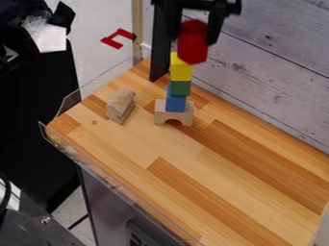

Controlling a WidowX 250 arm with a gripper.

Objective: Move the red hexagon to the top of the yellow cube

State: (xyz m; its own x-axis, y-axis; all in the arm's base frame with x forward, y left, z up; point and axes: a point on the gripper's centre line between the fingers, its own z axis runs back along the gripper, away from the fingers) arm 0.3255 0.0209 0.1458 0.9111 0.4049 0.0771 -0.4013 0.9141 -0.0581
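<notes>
The wooden table (pixel 193 149) has a thin tower on it, so a bump to the table could knock it all down. Next in size is the black hand (pixel 193 37), up high by the wall, with its fingers closed around the red block (pixel 193 44). The red block is up at the top of the tower, a little to the right of the yellow block (pixel 182 73) as I see it, and it hides part of that top. I can't tell if the two touch. The job looks almost done, but this is the hard bit.

At the bottom is the bridge block (pixel 161 114), and on it are the blue block (pixel 175 103), then the green block (pixel 181 88), then the yellow one. The tower looks a bit crooked, so I think a side push could tip it.

The hand should first be high enough for the red block to clear the yellow edge. Then it should slide over until the middles line up, and come straight down, very slowly, with the flat side level. When the red block sits flat, stop pushing down. Open both fingers gently, the same on each side, wait for any wobble to stop, then go straight up
</notes>
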